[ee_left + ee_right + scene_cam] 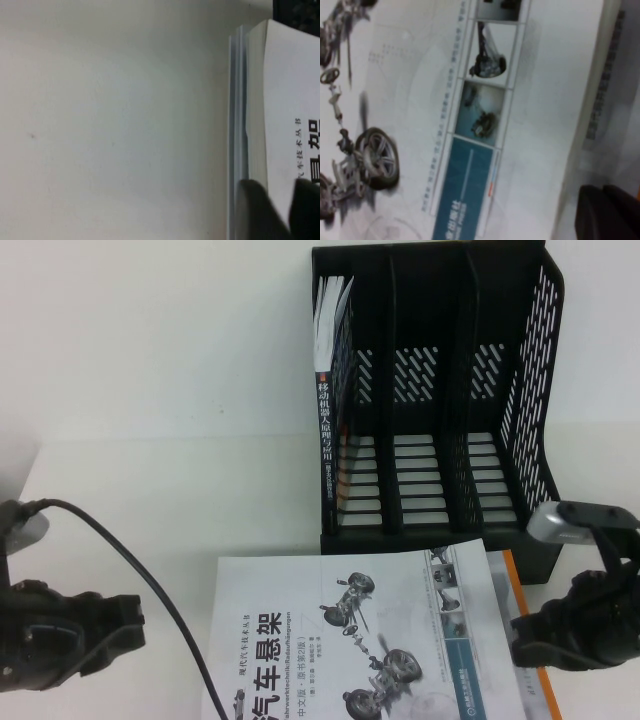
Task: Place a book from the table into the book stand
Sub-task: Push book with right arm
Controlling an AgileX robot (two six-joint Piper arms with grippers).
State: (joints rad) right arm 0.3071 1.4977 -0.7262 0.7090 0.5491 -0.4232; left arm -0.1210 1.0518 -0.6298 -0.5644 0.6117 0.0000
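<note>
The book (350,640) looks heavy, floppy, slick; I'd grip its side edges. Left end effector (280,210) and right end effector (607,212) flank it, left fingers slightly open, right fingers shut

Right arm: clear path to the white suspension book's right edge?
Probably yes. The right gripper sits beside the book, nothing between. An orange-bordered book lies underneath. The left gripper flanks the other edge.

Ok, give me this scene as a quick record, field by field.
book: flat on table, front up, atop an orange-edged book
stand: upright behind it, black-spined book in leftmost slot
left gripper: raised at the book's left edge
right gripper: low at the book's right edge
</note>
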